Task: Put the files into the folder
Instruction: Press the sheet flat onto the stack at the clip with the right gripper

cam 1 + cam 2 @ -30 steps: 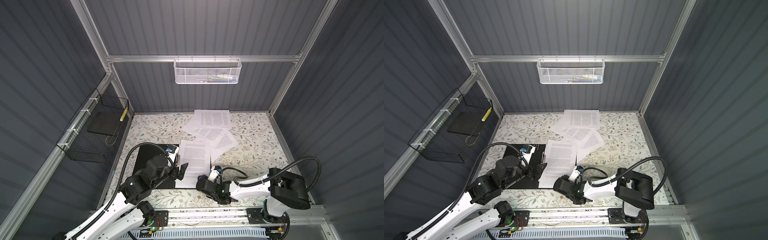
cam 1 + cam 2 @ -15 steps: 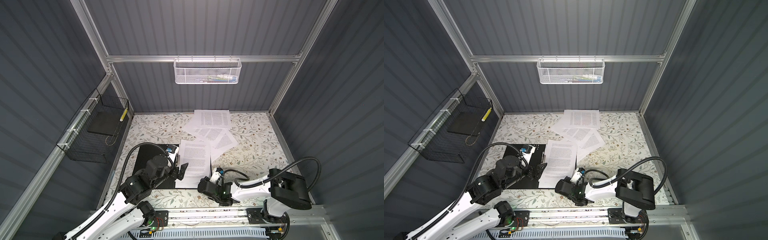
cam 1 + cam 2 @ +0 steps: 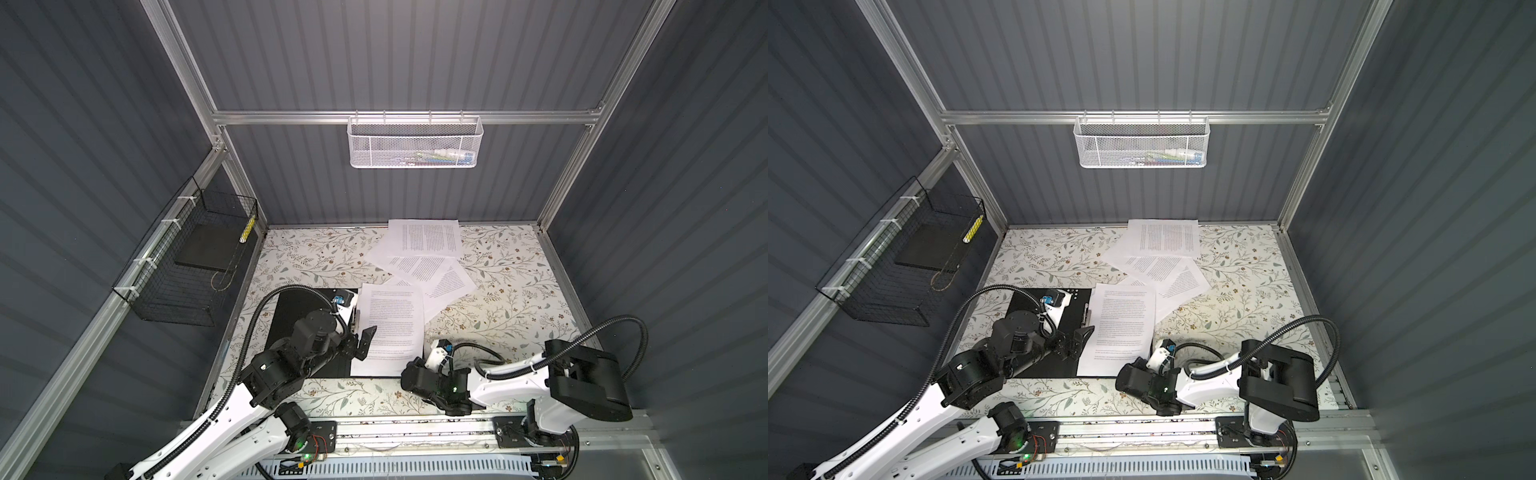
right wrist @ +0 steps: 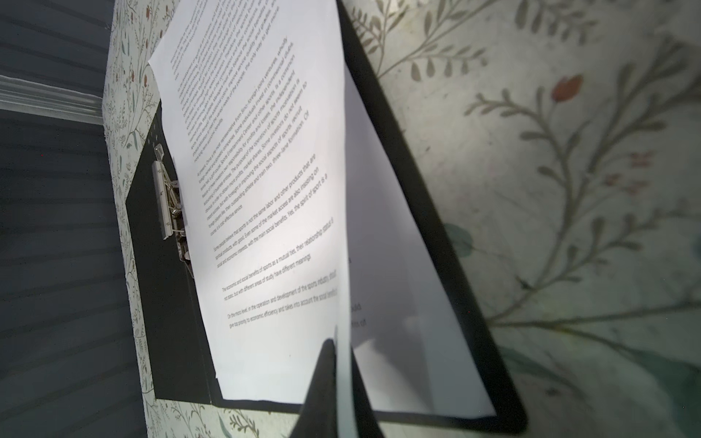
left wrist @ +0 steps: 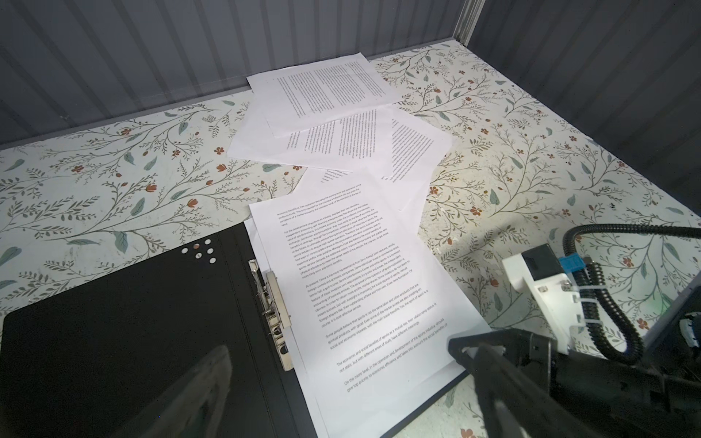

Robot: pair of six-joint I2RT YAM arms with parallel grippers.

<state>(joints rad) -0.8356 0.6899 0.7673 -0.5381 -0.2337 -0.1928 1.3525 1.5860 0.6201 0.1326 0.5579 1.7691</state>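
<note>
White top sheet (image 4: 265,170), lying on the open black folder (image 5: 113,322), is clamped at its right edge by your right tool (image 4: 337,364); left tool (image 3: 362,344) gapes wide; square it slowly against the clip (image 5: 277,303).

Both top views look down from high up at the whole flowery table top (image 3: 316,257). The left wrist view sits low over the flat black open folder (image 5: 113,341), facing the white paper sheets with small black print (image 5: 333,98) and the grey ribbed back wall (image 5: 151,57). The right wrist view is very close to the top sheet (image 4: 265,189). Both wrist views share it and the folder.
</note>
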